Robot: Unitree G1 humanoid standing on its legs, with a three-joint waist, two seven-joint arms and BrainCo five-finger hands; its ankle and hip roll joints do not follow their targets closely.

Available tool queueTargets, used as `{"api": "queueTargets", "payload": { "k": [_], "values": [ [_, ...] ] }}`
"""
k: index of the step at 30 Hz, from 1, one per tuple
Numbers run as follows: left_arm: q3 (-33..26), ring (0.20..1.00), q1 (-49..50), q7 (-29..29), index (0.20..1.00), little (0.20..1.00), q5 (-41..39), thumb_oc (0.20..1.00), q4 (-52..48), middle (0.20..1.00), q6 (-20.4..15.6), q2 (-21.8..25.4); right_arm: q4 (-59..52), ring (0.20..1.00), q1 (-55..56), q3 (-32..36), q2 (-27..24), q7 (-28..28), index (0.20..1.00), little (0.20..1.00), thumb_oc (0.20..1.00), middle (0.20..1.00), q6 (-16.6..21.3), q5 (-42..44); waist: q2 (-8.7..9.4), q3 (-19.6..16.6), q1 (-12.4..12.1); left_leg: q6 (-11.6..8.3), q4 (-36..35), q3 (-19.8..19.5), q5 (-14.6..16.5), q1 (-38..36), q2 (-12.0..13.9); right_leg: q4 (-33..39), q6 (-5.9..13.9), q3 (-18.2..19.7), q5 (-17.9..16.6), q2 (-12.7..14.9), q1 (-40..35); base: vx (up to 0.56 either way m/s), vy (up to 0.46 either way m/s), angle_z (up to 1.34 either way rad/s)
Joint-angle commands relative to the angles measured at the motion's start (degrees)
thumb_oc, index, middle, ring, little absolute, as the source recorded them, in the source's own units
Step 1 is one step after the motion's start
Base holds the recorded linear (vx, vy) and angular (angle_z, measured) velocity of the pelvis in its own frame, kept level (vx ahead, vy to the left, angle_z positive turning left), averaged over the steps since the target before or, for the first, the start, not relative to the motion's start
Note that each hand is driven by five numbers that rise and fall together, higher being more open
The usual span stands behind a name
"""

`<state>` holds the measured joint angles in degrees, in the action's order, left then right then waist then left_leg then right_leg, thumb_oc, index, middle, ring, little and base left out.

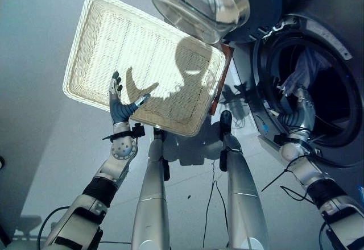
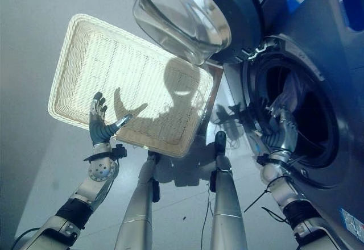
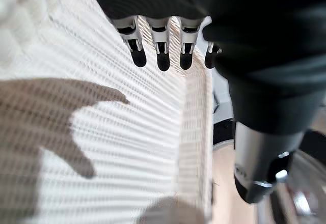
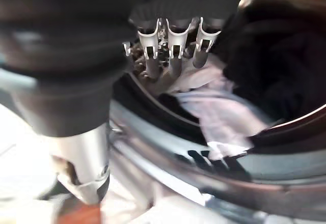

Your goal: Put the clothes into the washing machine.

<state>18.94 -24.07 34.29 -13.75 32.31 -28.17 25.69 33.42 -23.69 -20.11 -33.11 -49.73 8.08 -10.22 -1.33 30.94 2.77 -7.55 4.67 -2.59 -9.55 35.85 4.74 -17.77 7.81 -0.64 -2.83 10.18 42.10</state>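
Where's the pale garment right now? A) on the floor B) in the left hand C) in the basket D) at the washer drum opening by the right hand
D: the pale garment lies over the drum opening of the washing machine, by the right hand; the basket holds no clothes.

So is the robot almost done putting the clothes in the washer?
Nearly. The white basket on the floor has no clothes in it. The right hand is at the washer opening with straight fingers on a pale cloth that hangs over the rim. The left hand is open over the basket. Left: push that cloth in and shut the door.
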Motion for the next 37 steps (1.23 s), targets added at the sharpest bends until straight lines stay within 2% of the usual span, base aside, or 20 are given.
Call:
{"api": "queueTargets", "payload": {
  "k": [1, 3, 4, 6, 7, 8, 11, 13, 14, 15, 16, 17, 18, 22, 23, 24, 28, 30, 31, 37],
  "values": [
    [-1.1, 1.000, 3.1, -3.5, 1.000, 1.000, 2.9, 1.000, 3.2, 1.000, 0.1, 0.2, 0.3, 1.000, 3.2, 0.4, -1.7, 1.3, 1.000, 1.000, 1.000, 1.000, 3.8, -2.4, 1.52, -1.1, -2.2, 3.54, 2.2, 2.6, 5.0, -5.0, -2.9, 8.8, 1.32, -4.4, -6.5, -1.7, -7.4, -0.05, 0.023, -0.05],
    [-1.3, 1.000, 3.9, -4.1, 1.000, 1.000, 2.9, 1.000, 4.2, 1.000, 0.1, 0.1, 0.6, 1.000, 3.7, 0.4, -1.7, 1.8, 1.000, 1.000, 1.000, 1.000, 4.6, -2.9, 1.44, -1.1, -2.3, 3.46, 1.7, 2.7, 4.8, -6.2, -2.8, 9.2, 1.41, -4.4, -6.6, -1.6, -8.5, -0.03, 0.015, -0.03],
    [-2.0, 1.000, 6.6, -7.1, 1.000, 1.000, 3.2, 1.000, 7.3, 1.000, -0.5, -0.4, 1.4, 1.000, 6.0, 0.4, -1.2, 2.9, 1.000, 1.000, 1.000, 1.000, 6.3, -4.1, 1.21, -1.1, -2.7, 3.25, 0.3, 2.8, 4.9, -10.7, -2.6, 10.0, 1.60, -4.6, -5.9, -1.2, -12.9, 0.00, 0.000, 0.00],
    [-2.5, 1.000, 9.8, -10.4, 1.000, 1.000, 4.2, 1.000, 10.9, 1.000, -1.1, -0.8, 2.6, 1.000, 8.7, 0.6, -0.3, 4.5, 1.000, 1.000, 1.000, 1.000, 8.2, -5.4, 1.10, -1.1, -3.1, 2.96, -1.2, 2.9, 5.2, -16.6, -2.4, 11.3, 1.58, -4.8, -5.3, -0.9, -19.1, 0.00, 0.000, 0.00],
    [-2.5, 1.000, 10.0, -10.6, 1.000, 1.000, 4.2, 1.000, 11.0, 1.000, -1.1, -0.8, 2.6, 1.000, 8.9, 0.6, -0.2, 4.5, 1.000, 1.000, 1.000, 1.000, 8.3, -5.4, 1.08, -1.1, -3.1, 2.93, -1.4, 3.0, 5.2, -17.1, -2.4, 11.6, 1.58, -4.9, -5.3, -0.9, -19.6, 0.00, 0.000, 0.00],
    [-3.2, 1.000, 11.9, -13.5, 1.000, 1.000, 4.2, 1.000, 13.4, 1.000, -1.1, -0.8, 3.7, 1.000, 10.5, 0.8, 0.6, 6.6, 1.000, 1.000, 1.000, 1.000, 9.7, -4.6, 1.11, -1.3, -3.3, 2.69, -2.5, 3.0, 5.2, -21.1, -2.3, 12.8, 1.55, -4.9, -5.0, -0.7, -24.0, 0.01, 0.002, 0.05],
    [-3.6, 1.000, 14.8, -17.0, 1.000, 1.000, 4.8, 1.000, 16.5, 1.000, -0.1, -0.9, 5.9, 1.000, 13.4, 0.8, 2.1, 10.7, 1.000, 1.000, 1.000, 1.000, 10.8, -3.6, 1.33, -4.9, -3.4, 2.24, -4.1, 3.3, 5.3, -24.9, -2.0, 15.3, 1.52, -5.3, -4.9, -0.5, -28.7, 0.07, -0.002, 0.10],
    [-4.2, 1.000, 16.6, -19.6, 1.000, 1.000, 4.7, 1.000, 19.5, 1.000, 0.9, -1.2, 9.1, 1.000, 15.2, 0.8, 3.6, 16.3, 1.000, 1.000, 1.000, 1.000, 11.4, -0.7, 1.56, -7.8, -3.5, 2.03, -5.0, 3.6, 5.4, -27.4, -1.9, 16.7, 1.54, -5.4, -4.7, -0.5, -31.7, 0.10, 0.002, 0.12],
    [-4.2, 1.000, 16.6, -19.6, 1.000, 1.000, 4.7, 1.000, 19.5, 1.000, 0.9, -1.2, 9.1, 1.000, 15.2, 0.8, 3.6, 16.3, 1.000, 1.000, 1.000, 1.000, 11.4, -0.7, 1.56, -7.8, -3.5, 2.03, -5.0, 3.6, 5.4, -27.4, -1.9, 16.7, 1.54, -5.4, -4.7, -0.5, -31.7, 0.10, 0.005, 0.07],
    [-4.4, 1.000, 17.3, -20.6, 1.000, 1.000, 4.9, 1.000, 21.1, 1.000, 1.7, -1.4, 11.0, 1.000, 16.0, 1.0, 4.5, 19.2, 1.000, 1.000, 1.000, 1.000, 11.6, 1.9, 1.72, -9.3, -3.5, 1.94, -5.5, 3.8, 5.4, -28.7, -1.7, 17.3, 1.56, -5.6, -4.6, -0.5, -33.1, 0.17, 0.009, 0.06],
    [-5.0, 1.000, 18.8, -23.3, 1.000, 1.000, 4.7, 1.000, 24.8, 1.000, 3.5, -2.0, 16.7, 1.000, 17.7, 1.9, 6.9, 27.3, 1.000, 1.000, 1.000, 1.000, 10.8, 9.2, 1.97, -12.8, -3.6, 1.84, -6.0, 4.1, 5.5, -31.1, -1.5, 18.1, 1.53, -5.7, -4.3, -0.4, -35.9, 0.22, 0.009, 0.06],
    [-5.3, 1.000, 19.3, -24.6, 1.000, 1.000, 4.5, 1.000, 26.5, 1.000, 4.3, -2.3, 19.6, 1.000, 18.3, 2.7, 8.1, 29.7, 1.000, 1.000, 1.000, 1.000, 11.0, 11.1, 2.04, -14.2, -3.7, 1.87, -6.2, 4.1, 5.6, -32.0, -1.4, 18.3, 1.49, -5.7, -4.1, -0.4, -36.9, 0.26, 0.007, 0.09],
    [-5.8, 1.000, 20.0, -26.1, 1.000, 1.000, 4.3, 1.000, 29.0, 1.000, 4.6, -2.8, 23.5, 1.000, 19.0, 3.7, 9.6, 32.5, 1.000, 1.000, 1.000, 1.000, 10.3, 12.7, 2.09, -16.2, -3.8, 1.85, -6.5, 4.2, 5.7, -33.1, -1.4, 18.7, 1.47, -5.7, -3.9, -0.4, -38.1, 0.21, 0.010, 0.09],
    [-8.3, 1.000, 22.1, -31.0, 1.000, 1.000, 4.1, 1.000, 35.6, 1.000, 7.3, -5.4, 35.3, 1.000, 20.5, 7.1, 14.1, 43.9, 1.000, 1.000, 1.000, 1.000, 2.7, 18.1, 1.80, -21.4, -4.6, 2.05, -7.7, 4.4, 6.3, -37.0, -1.2, 20.0, 1.28, -6.1, -3.5, -0.4, -42.0, 0.18, 0.023, -0.01],
    [-8.3, 1.000, 22.1, -31.0, 1.000, 1.000, 4.1, 1.000, 35.6, 1.000, 7.3, -5.4, 35.3, 1.000, 20.5, 7.1, 14.1, 43.9, 1.000, 1.000, 1.000, 1.000, 2.7, 18.1, 1.80, -21.4, -4.6, 2.05, -7.7, 4.4, 6.3, -37.0, -1.2, 20.0, 1.28, -6.1, -3.5, -0.4, -42.0, 0.20, 0.039, -0.06],
    [-9.5, 1.000, 22.5, -31.5, 1.000, 1.000, 6.6, 1.000, 39.4, 1.000, 9.1, -6.5, 40.9, 1.000, 20.5, 10.1, 15.8, 47.8, 1.000, 1.000, 1.000, 1.000, -4.1, 22.8, 1.57, -24.0, -4.9, 2.03, -8.6, 4.5, 6.6, -39.2, -1.0, 20.7, 1.07, -6.2, -3.0, -0.6, -44.2, 0.15, 0.032, -0.02],
    [-10.6, 1.000, 22.7, -35.8, 1.000, 1.000, 6.3, 1.000, 41.7, 1.000, 13.8, -7.5, 45.8, 1.000, 20.6, 13.5, 16.9, 49.9, 1.000, 1.000, 1.000, 1.000, -10.8, 24.3, 1.41, -26.0, -4.9, 2.21, -9.1, 4.4, 7.3, -41.0, -0.9, 20.6, 0.78, -5.9, -1.9, -0.9, -45.9, 0.11, 0.022, 0.02],
    [-10.3, 1.000, 23.1, -37.8, 1.000, 1.000, 6.8, 1.000, 42.5, 1.000, 15.3, -8.2, 47.9, 1.000, 20.9, 14.2, 17.2, 50.8, 1.000, 1.000, 1.000, 1.000, -12.5, 23.8, 1.26, -26.8, -4.9, 2.24, -9.4, 4.5, 7.6, -41.7, -0.8, 20.8, 0.62, -5.8, -1.7, -1.1, -46.7, 0.07, 0.020, 0.03],
    [-10.3, 1.000, 23.6, -39.6, 1.000, 1.000, 6.6, 1.000, 42.9, 1.000, 17.2, -8.6, 48.7, 1.000, 20.9, 14.8, 17.2, 51.5, 1.000, 1.000, 1.000, 1.000, -13.8, 23.3, 1.11, -27.4, -4.9, 2.28, -9.4, 4.5, 7.9, -42.4, -0.8, 21.2, 0.61, -5.6, -1.6, -1.2, -47.4, 0.06, 0.018, 0.02],
    [-10.3, 1.000, 24.3, -42.5, 1.000, 1.000, 6.3, 1.000, 44.0, 1.000, 21.2, -9.0, 49.5, 1.000, 20.9, 15.7, 16.8, 52.7, 1.000, 1.000, 1.000, 1.000, -14.5, 20.8, 1.02, -28.7, -4.6, 2.38, -9.7, 5.0, 8.6, -43.4, -0.6, 22.3, 0.61, -4.4, -1.7, -1.4, -48.2, 0.05, 0.007, 0.00]
  ]
}}
